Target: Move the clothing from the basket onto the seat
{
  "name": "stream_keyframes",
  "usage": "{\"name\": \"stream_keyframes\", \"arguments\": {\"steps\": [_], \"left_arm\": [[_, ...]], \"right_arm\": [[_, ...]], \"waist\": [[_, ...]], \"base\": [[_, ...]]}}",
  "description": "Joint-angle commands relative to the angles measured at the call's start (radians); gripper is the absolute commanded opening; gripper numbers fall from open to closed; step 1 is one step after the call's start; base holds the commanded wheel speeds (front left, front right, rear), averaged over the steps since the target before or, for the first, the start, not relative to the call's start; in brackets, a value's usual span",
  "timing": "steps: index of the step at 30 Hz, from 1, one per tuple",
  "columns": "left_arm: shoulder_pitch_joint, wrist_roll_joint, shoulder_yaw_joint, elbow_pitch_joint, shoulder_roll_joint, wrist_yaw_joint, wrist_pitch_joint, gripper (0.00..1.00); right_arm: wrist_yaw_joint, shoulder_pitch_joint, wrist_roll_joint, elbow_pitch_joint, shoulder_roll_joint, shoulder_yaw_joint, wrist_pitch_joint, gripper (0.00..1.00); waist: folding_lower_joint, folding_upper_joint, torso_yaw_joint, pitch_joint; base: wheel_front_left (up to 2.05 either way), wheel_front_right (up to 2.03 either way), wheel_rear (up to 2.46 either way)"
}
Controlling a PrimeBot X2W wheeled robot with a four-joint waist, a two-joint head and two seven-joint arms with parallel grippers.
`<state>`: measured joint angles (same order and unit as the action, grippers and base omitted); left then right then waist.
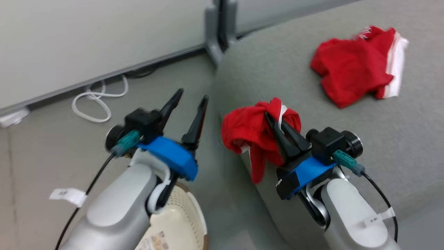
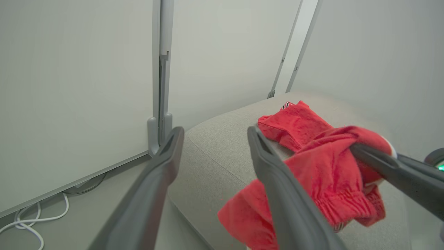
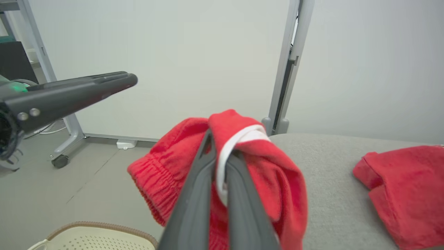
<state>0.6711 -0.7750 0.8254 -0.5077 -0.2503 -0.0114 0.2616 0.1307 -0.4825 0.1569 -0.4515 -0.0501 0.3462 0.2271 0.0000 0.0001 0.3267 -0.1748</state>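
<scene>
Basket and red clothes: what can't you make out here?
- The basket's inside: in the head view the left forearm covers it; in the right wrist view the bottom edge cuts it off.
- The held garment's type: bunched around the right gripper.
- The garment on the seat: right wrist view's edge cuts it.

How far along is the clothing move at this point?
Done: one red garment lies on the seat. In hand: the right gripper is shut on the second garment, hanging over the seat's edge; the left gripper is open, empty. Left: set it down and release. The basket is mostly hidden.
</scene>
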Motion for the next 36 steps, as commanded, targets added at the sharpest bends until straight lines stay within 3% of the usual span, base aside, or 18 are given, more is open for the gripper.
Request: {"name": "stream_keyframes", "arguments": {"steps": [1, 10, 18, 24, 29, 36], "left_arm": [[-0.036, 0.02, -0.03, 0.022, -0.016, -0.006, 0.005, 1.0], [-0.297, 0.18, -0.268, 0.211, -0.093, -0.034, 0.005, 1.0], [-0.425, 0.265, -0.374, 0.295, -0.07, -0.002, 0.005, 1.0], [-0.458, 0.311, -0.415, 0.3, -0.059, 0.029, 0.005, 1.0], [-0.459, 0.335, -0.437, 0.295, -0.049, 0.045, 0.005, 1.0], [-0.453, 0.364, -0.462, 0.318, -0.074, 0.048, 0.005, 1.0]], "right_arm": [[0.0, 0.023, -0.011, 0.03, -0.001, -0.005, -0.006, 0.0], [0.0, 0.147, -0.041, 0.264, -0.001, -0.055, -0.083, 0.0], [0.0, 0.296, -0.056, 0.432, 0.0, -0.182, -0.113, 0.0], [0.0, 0.348, -0.048, 0.498, 0.0, -0.213, -0.125, 0.0], [0.0, 0.308, -0.037, 0.496, 0.0, -0.207, -0.149, 0.0], [0.0, 0.06, -0.005, 0.468, -0.035, -0.258, -0.199, 0.0]], "waist": [[0.0, -0.0001, 0.043, 0.016], [0.0, -0.0001, 0.22, -0.018], [0.0, -0.0001, 0.238, -0.058], [0.0, -0.0001, 0.24, -0.072], [0.0, -0.0001, 0.24, -0.084], [0.0, -0.0001, 0.244, -0.155]], "base": [[0.0, 0.0, 0.0], [0.0, 0.0, 0.0], [0.0, 0.0, 0.0], [0.0, 0.0, 0.0], [0.0, 0.0, 0.0], [0.0, 0.0, 0.0]]}}
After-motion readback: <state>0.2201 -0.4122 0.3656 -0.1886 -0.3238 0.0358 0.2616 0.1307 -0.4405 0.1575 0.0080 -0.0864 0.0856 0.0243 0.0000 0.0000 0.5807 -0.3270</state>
